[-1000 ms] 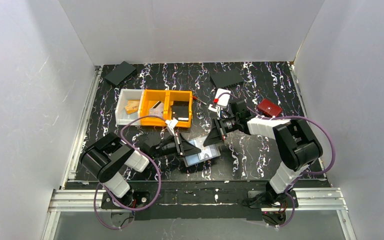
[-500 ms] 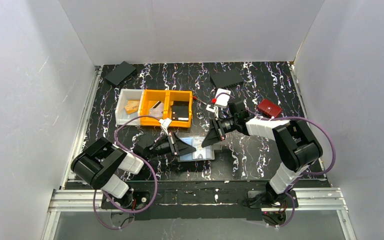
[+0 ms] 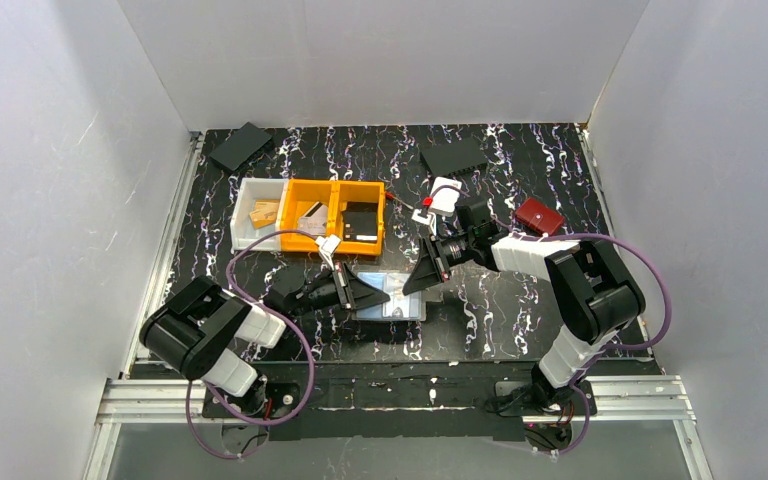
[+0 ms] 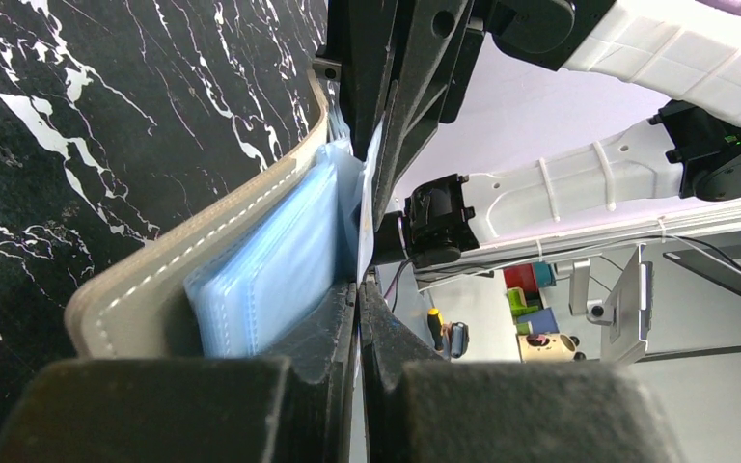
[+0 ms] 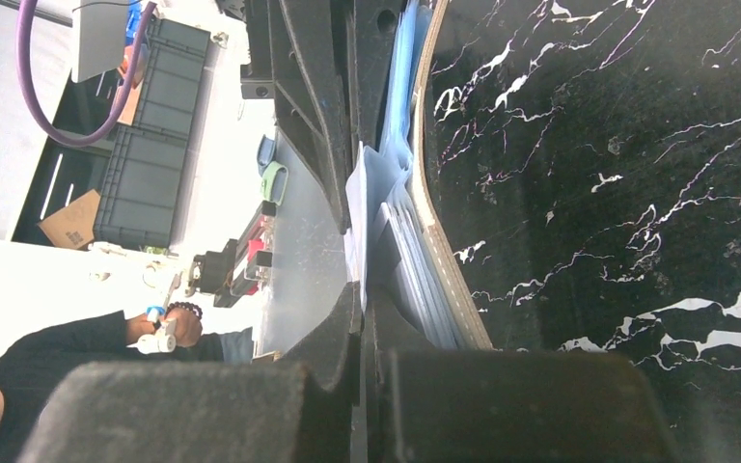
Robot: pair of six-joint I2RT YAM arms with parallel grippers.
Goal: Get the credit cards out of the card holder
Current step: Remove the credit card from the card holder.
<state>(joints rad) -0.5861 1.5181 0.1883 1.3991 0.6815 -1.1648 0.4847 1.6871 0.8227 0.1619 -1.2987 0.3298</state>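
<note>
Holder [image 3: 392, 300] is held open above the table [image 3: 520, 310], centre-front, between the two arms. Left gripper [image 3: 368, 292] comes in low from the left and right gripper [image 3: 418, 280] from the right, tips facing over the holder. Wrist views: both sets of jaws are narrowed to a slit, each pinching a thin, soft leaf of the blue pockets. Taupe outer edge sits just beside the fingers [image 4: 318, 318].
</note>
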